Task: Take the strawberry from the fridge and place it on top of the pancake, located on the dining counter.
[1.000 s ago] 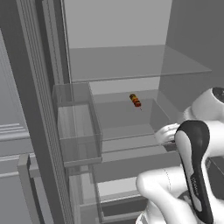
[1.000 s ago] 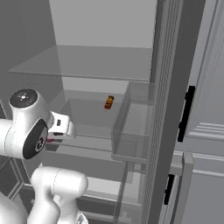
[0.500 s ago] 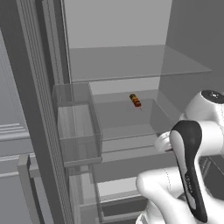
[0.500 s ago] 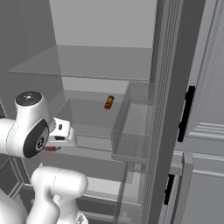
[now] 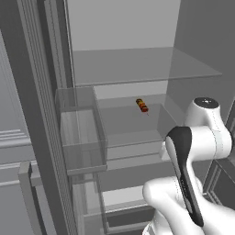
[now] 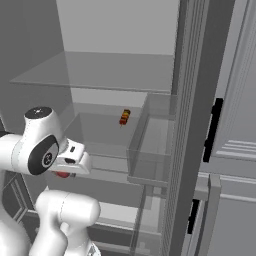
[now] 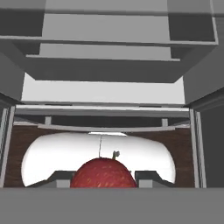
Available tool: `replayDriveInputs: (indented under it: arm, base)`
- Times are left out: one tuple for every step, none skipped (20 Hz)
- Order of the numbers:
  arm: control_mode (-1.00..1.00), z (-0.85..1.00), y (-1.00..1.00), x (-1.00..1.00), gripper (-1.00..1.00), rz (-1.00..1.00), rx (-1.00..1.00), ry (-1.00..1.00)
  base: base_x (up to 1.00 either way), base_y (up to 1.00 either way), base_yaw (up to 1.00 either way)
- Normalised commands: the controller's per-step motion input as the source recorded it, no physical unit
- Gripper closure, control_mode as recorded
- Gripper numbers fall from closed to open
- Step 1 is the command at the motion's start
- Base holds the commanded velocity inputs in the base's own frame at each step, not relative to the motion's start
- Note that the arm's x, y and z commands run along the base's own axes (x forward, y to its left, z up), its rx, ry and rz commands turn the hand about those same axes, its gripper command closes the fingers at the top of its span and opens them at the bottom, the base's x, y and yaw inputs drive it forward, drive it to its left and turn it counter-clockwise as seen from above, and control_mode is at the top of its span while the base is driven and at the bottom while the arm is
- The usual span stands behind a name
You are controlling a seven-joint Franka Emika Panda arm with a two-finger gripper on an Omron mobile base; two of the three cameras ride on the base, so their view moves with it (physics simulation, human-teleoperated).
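Left base view, left to right: fridge (image 5: 50, 92) stands open, its door edge running down the left w/ a clear door bin (image 5: 80, 133) hung on it, so the interior is reachable. Pale shelves (image 5: 137, 69) span the middle. A small banded orange-red item (image 5: 142, 105) lies toward the back of the mid shelf, near centre; not the fruit wanted, so prob. to be left alone. The white arm fills the lower right corner, wrist bent down in front of the shelf's front edge.

Right base view: arm at lower left, hand low by the front edge of the lower shelf, w/ a bit of red just under the wrist, which I take to be the strawberry (image 6: 62, 174). The banded item sits mid shelf, then the door bin, then the door edge and a panelled cabinet (image 6: 235, 120) at right.

Hand view: strawberry sits right at the bottom centre, between the two dark fingertips of the gripper (image 7: 103, 176), tips pressed close on either side. Looks clamped on the fruit, held in the tips so it can be carried w/o dropping.

Judgement: pick seems done; what's left is backing out of the fridge past the shelf edge & bin, then the trip to the pancake on the dining counter. Risk: soft, small fruit could slip if the hand knocks a shelf edge.
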Motion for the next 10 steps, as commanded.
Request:
replayDriveInputs:
  arm:
    - [-1.0, -0.3, 0.0, -0.04, 1.0, -0.18, 0.0, -0.05]
    - [-1.0, -0.29, 0.0, 0.0, 1.0, -0.16, 0.0, -0.11]
    - [-1.0, -0.27, 0.0, 0.0, 1.0, -0.16, 0.0, -0.14]
    - [-1.0, -0.26, 0.0, 0.0, 1.0, -0.16, 0.0, -0.13]
    - [-1.0, -0.19, 0.0, 0.0, 1.0, -0.18, 0.0, -0.17]
    - [-1.0, -0.24, -0.13, 0.0, 1.0, -0.18, -0.03, -0.28]
    - [-1.0, -0.19, 0.0, 0.0, 1.0, -0.11, 0.0, -0.31]
    - [-1.0, -0.21, 0.0, 0.0, 1.0, -0.09, 0.0, -0.25]
    - [-1.0, -0.14, 0.0, 0.0, 1.0, -0.08, 0.0, -0.26]
    - [-1.0, -0.07, 0.0, 0.0, 1.0, -0.04, 0.0, -0.21]
  base:
    - [0.0, 0.0, 0.0]
    - [0.0, 0.0, 0.0]
    - [0.0, 0.0, 0.0]
    - [0.0, 0.0, 0.0]
    - [0.0, 0.0, 0.0]
    - [0.0, 0.0, 0.0]
    - [0.0, 0.0, 0.0]
    - [0.0, 0.0, 0.0]
    - [0.0, 0.0, 0.0]
    - [0.0, 0.0, 0.0]
